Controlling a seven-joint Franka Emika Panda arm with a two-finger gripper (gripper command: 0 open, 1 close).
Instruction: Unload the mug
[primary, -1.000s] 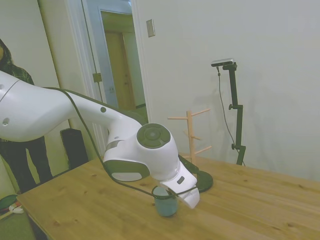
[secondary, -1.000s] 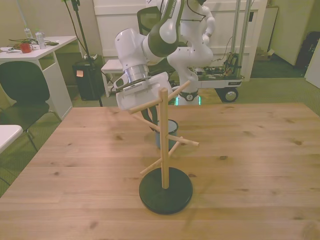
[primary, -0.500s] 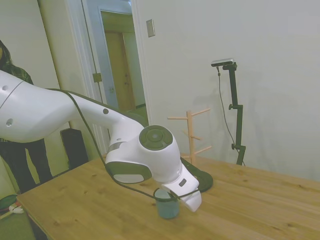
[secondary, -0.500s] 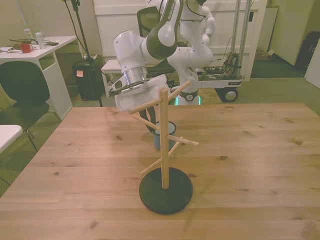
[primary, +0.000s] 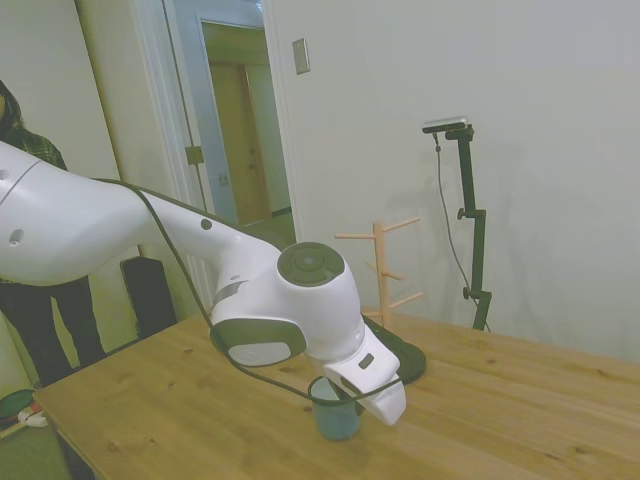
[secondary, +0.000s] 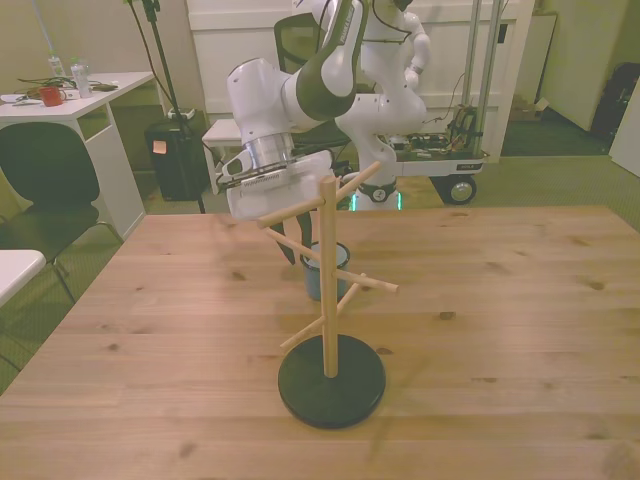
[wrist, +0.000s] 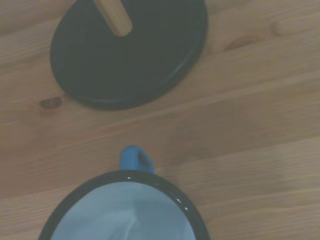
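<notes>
Mug (primary: 335, 415) stood upright on the desk (primary: 520, 420), off the peg stand (secondary: 329, 300), directly under the jaws (secondary: 300, 255). Jaw state: partly open. In the wrist view the mug's handle (wrist: 136, 159) pointed at the stand's black base (wrist: 130, 50), clear of it. In the front view the mug (secondary: 327, 272) sat at 12 o'clock from that base.

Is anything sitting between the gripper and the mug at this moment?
Nothing visible. The mug stands upright on the table, off the peg stand, with the gripper right at its rim. The wrist view shows bare wood between the mug and the stand's base.
</notes>
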